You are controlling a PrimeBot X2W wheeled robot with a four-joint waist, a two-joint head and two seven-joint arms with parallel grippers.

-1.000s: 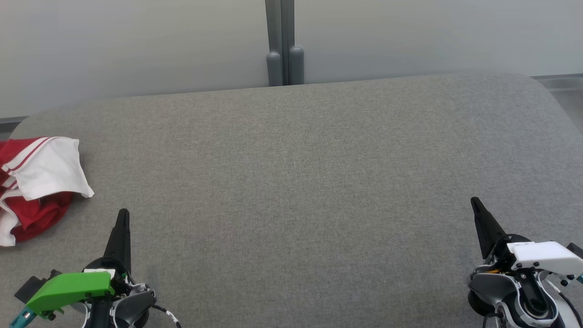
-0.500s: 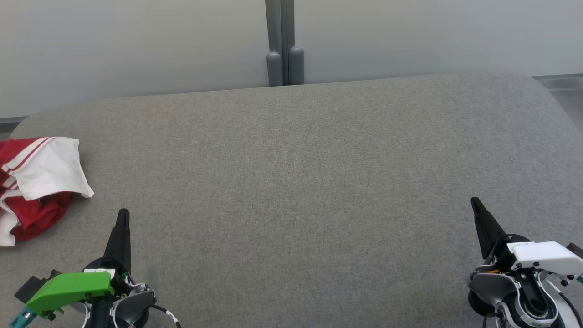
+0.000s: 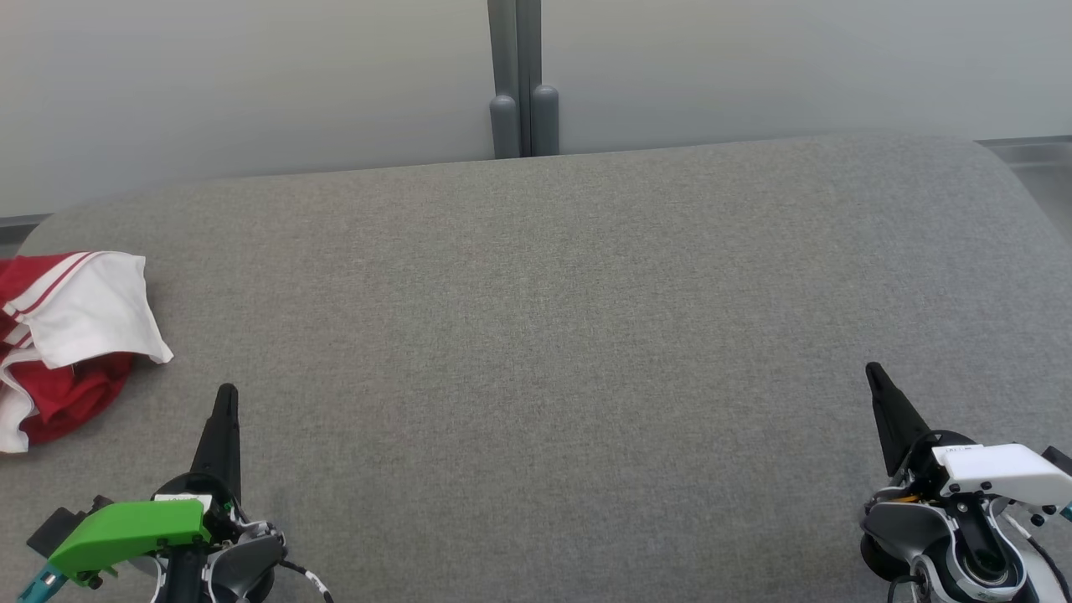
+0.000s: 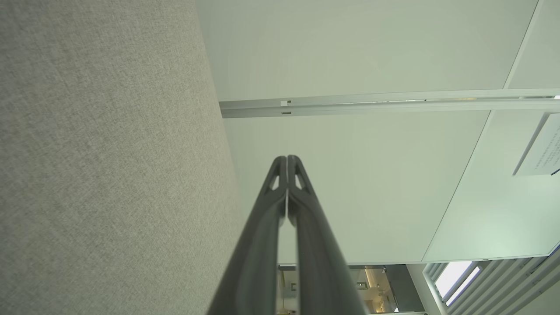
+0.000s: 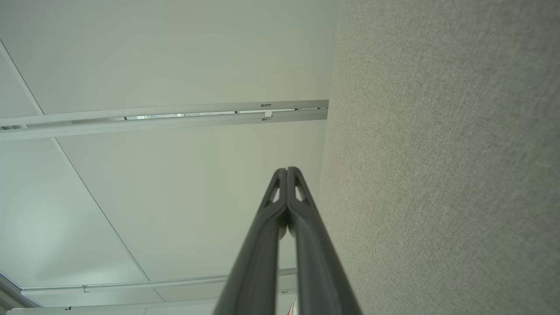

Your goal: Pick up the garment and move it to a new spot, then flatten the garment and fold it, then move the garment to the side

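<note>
A crumpled red and white garment (image 3: 71, 335) lies at the far left edge of the grey fabric table (image 3: 536, 335), partly cut off by the head view's edge. My left gripper (image 3: 226, 392) rests low at the lower left, right of and nearer than the garment, not touching it. Its fingers (image 4: 286, 159) meet at the tips, shut on nothing. My right gripper (image 3: 873, 369) sits at the lower right, far from the garment. Its fingertips (image 5: 286, 170) are pressed together too, with nothing between them.
A pale wall with a grey double post (image 3: 523, 84) stands behind the table's far edge. The table's rounded corners fall away at far left and far right. Wide bare grey fabric stretches between the two grippers.
</note>
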